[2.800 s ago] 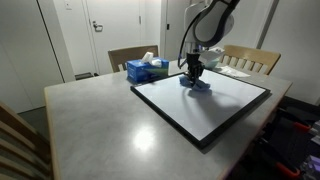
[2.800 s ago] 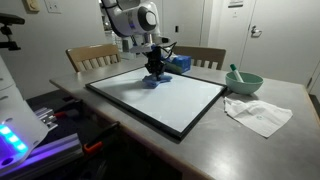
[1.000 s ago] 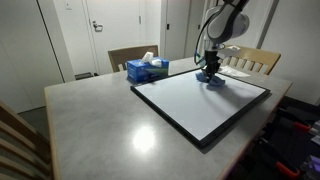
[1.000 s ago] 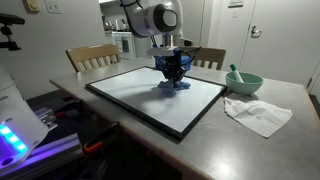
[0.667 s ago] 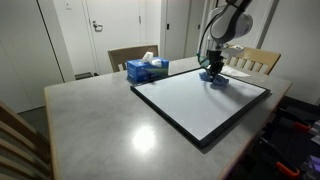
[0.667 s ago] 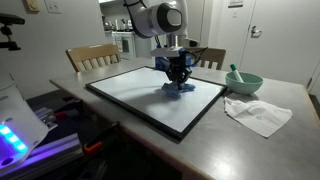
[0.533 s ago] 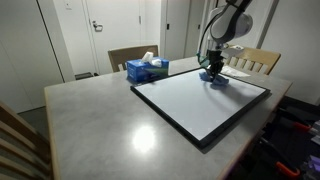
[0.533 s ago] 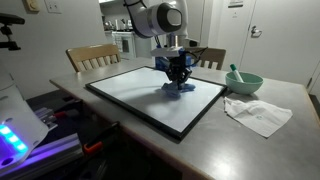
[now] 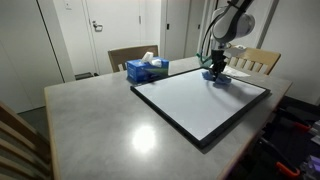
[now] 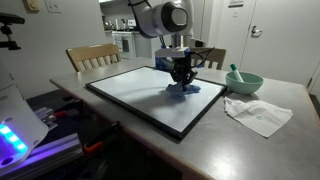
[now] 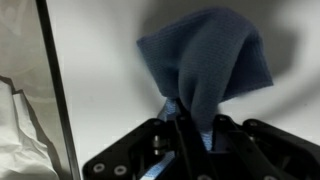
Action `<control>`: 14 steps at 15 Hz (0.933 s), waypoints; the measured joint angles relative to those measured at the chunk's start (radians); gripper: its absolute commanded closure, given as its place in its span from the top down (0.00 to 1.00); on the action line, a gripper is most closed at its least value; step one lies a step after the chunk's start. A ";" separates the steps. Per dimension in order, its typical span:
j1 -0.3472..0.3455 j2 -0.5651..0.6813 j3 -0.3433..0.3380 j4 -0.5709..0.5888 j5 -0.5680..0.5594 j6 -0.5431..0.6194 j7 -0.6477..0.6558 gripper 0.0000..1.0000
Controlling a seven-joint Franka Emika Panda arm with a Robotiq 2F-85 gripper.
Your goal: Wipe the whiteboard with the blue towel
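The whiteboard [image 9: 195,100] [image 10: 140,95] lies flat on the table, white with a black frame, in both exterior views. My gripper [image 9: 217,72] [image 10: 182,80] points down near one edge of the board and is shut on the blue towel [image 9: 219,79] [image 10: 184,89], which is pressed on the white surface. In the wrist view the blue towel [image 11: 205,60] bunches up from between the jaws of the gripper [image 11: 188,125], with the board's black frame [image 11: 55,80] running along the left.
A blue tissue box [image 9: 147,69] stands beside the board. A green bowl [image 10: 243,81] and a crumpled white cloth [image 10: 258,113] lie past the board's edge. Wooden chairs [image 9: 250,60] [image 10: 92,56] stand around the table.
The gripper has slid the blue towel across the whiteboard from mid-board towards the edge near the green bowl.
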 measured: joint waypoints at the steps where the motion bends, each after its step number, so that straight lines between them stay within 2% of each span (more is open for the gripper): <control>1: -0.016 0.003 0.001 0.005 0.004 0.000 -0.019 0.04; 11: -0.159 0.020 0.057 0.041 0.089 -0.001 -0.228 0.04; 14: -0.178 0.021 0.067 0.045 0.100 -0.001 -0.254 0.04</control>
